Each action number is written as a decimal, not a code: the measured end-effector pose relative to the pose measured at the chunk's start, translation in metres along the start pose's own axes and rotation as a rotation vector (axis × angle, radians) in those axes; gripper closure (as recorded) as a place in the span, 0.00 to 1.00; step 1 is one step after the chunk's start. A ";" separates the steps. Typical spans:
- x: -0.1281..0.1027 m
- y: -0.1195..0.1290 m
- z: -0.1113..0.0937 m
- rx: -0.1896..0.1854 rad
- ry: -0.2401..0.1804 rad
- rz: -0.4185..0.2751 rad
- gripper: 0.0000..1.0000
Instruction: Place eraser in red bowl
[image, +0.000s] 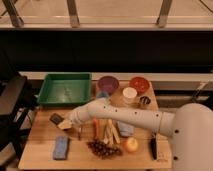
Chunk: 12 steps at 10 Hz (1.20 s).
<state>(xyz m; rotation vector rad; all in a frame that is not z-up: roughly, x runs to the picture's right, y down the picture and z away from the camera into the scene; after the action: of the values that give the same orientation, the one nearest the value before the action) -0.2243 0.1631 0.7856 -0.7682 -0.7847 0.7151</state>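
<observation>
A wooden table (40, 132) beneath dark windows; the gripper (61, 121) hovers at its left edge, grip unclear; the eraser (153, 146) lies on the left; the red bowl (139, 84) sits at the back.
</observation>
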 end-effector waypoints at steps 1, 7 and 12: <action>-0.012 0.003 -0.010 0.008 -0.016 -0.015 1.00; -0.011 -0.010 -0.039 0.026 -0.087 0.027 1.00; 0.037 -0.026 -0.037 0.057 -0.132 0.059 1.00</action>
<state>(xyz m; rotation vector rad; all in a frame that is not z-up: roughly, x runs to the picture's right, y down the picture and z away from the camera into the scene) -0.1679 0.1661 0.8017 -0.7004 -0.8600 0.8437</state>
